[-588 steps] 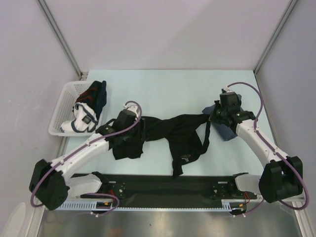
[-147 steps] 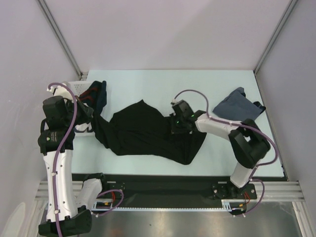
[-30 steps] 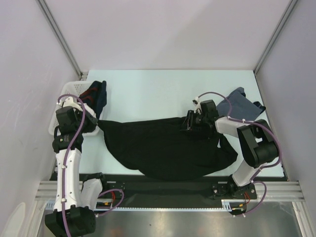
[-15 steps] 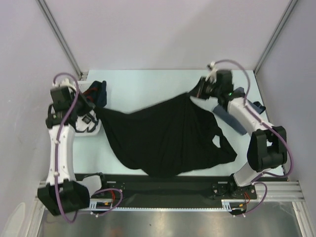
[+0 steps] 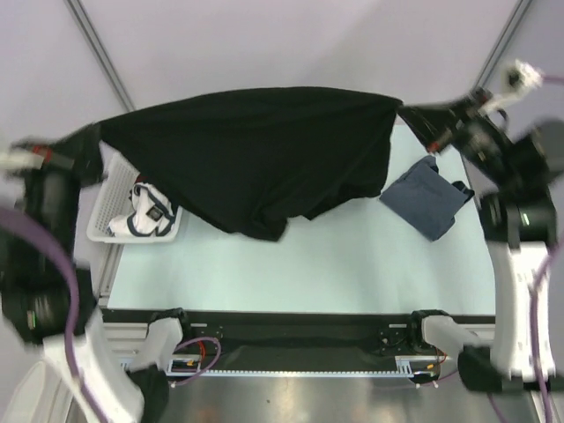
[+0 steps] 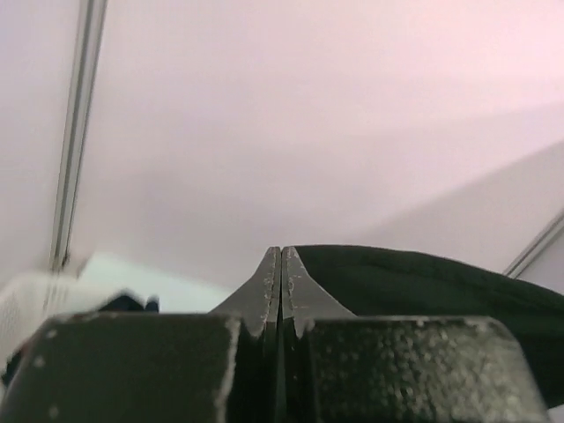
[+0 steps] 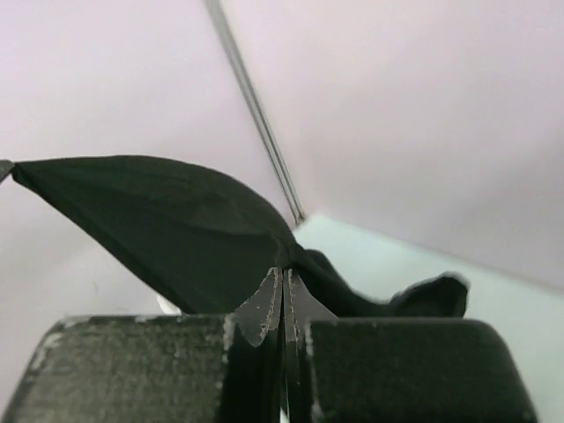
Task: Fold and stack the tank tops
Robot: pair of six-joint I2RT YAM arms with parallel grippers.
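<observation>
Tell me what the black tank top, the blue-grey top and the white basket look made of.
Black tank top: probably thin matte knit cloth; it sags and drapes in soft folds where it hangs.
Blue-grey top: soft matte fabric, lying in limp folds.
White basket: likely rigid moulded plastic, with slotted lattice walls.

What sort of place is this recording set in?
Probably a lab test cell, not a home: bare pale walls with metal frame posts, a plain table with a black mounting rail, and a white basket of clothes.
</observation>
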